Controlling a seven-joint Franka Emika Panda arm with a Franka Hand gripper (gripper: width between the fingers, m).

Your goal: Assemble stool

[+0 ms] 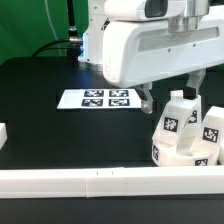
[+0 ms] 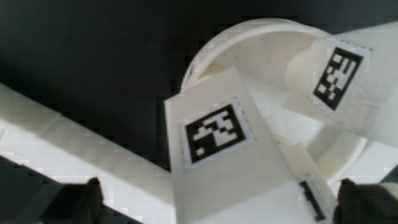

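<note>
Black table point(image 1: 40, 110) with marker board point(image 1: 106, 98), green backdrop point(image 1: 30, 25) behind — tool point(image 1: 170, 100) released, wide apart.

Marker board point(image 1: 99, 98) lies flat on table point(image 1: 40, 120), mid-scene. Stool parts sit at exterior view's right: seat point(image 1: 178, 153) near front, legs point(image 1: 176, 115) standing on it (count unclear, arm overlaps). Rail point(image 1: 100, 181) runs along front edge, before seat. Arm point(image 1: 150, 45) hangs above, behind the legs.
</note>
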